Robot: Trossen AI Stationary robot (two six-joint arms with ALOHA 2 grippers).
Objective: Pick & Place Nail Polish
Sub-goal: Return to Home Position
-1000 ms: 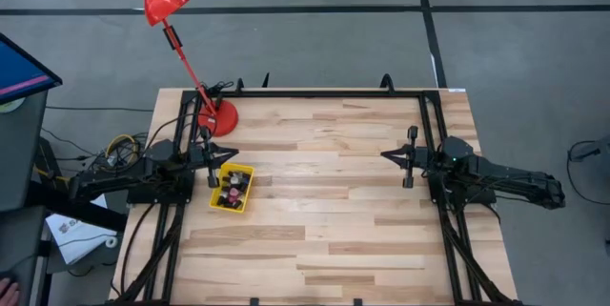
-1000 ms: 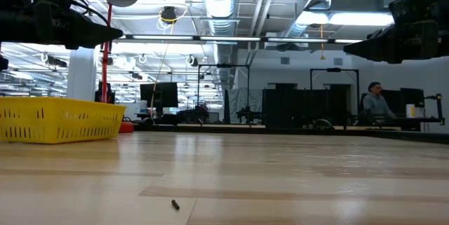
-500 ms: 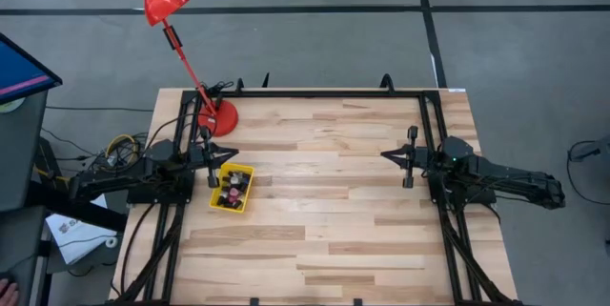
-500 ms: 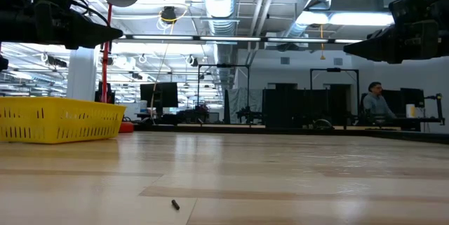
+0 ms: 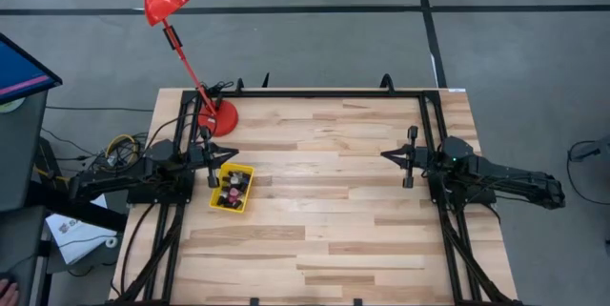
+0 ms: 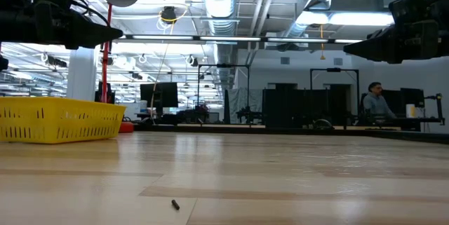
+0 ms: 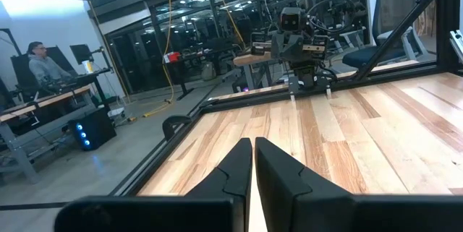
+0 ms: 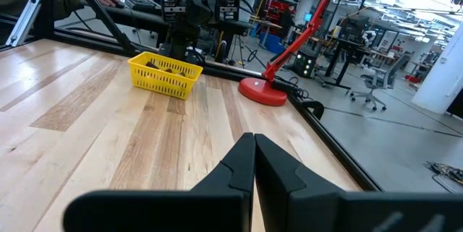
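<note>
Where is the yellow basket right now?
In the high view, the yellow basket sits on the left side of the table, right by the left gripper and close to the round base of the red lamp. The nail polish bottles are inside it.

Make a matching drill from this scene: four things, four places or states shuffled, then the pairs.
1 nail polish bottles
2 yellow basket
3 red lamp
4 right gripper

A shut, over the right side of the table
B base on the table, head out past its edge
C inside the basket
D holding the bottles, beside the left gripper

Pairs: 1-C, 2-D, 3-B, 4-A
</note>
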